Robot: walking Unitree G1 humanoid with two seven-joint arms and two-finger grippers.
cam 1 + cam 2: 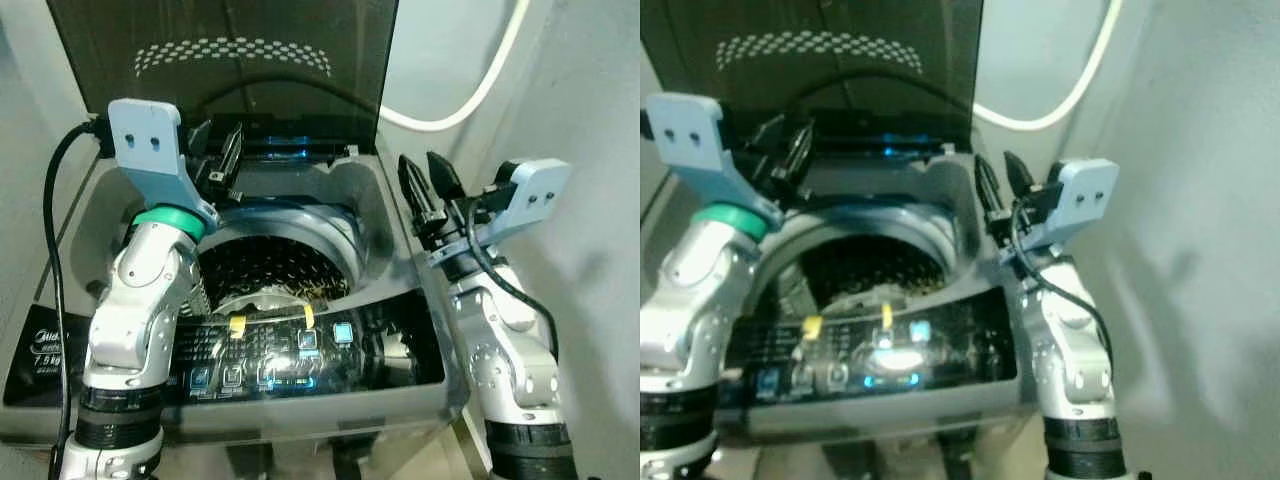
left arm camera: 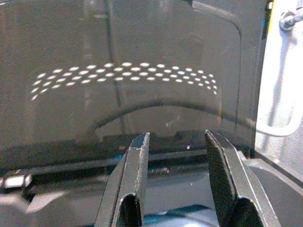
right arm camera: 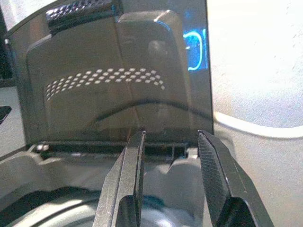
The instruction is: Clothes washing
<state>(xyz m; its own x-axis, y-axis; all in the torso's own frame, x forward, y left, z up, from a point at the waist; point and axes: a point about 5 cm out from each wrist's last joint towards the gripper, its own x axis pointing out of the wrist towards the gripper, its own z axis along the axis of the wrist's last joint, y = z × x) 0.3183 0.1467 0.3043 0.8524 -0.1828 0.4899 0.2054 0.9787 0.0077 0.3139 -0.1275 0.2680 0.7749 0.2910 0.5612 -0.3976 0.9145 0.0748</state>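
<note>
A top-loading washing machine (image 1: 90, 215) fills the centre of the head views, its grey plastic body boxy and its dark, smoky lid (image 1: 220, 60) standing upright at the top of the frame, printed with an arc of pale dots. Below the lid the perforated metal drum (image 1: 275, 265) opens round and dark at mid-frame; whether anything lies inside is hard to make out. Along the lower centre runs the glossy black control panel (image 1: 300, 355), lit with blue squares, and its left end shows past the left arm. A white hose (image 1: 470, 95) curves across the wall at upper right. The left claw (image 1: 222, 160) hovers at upper left over the tub's rear edge, fingers spread. The right claw (image 1: 428, 188), at centre right above the machine's rim, is likewise spread. The wrist views look straight at the lid between the parted fingers.
</note>
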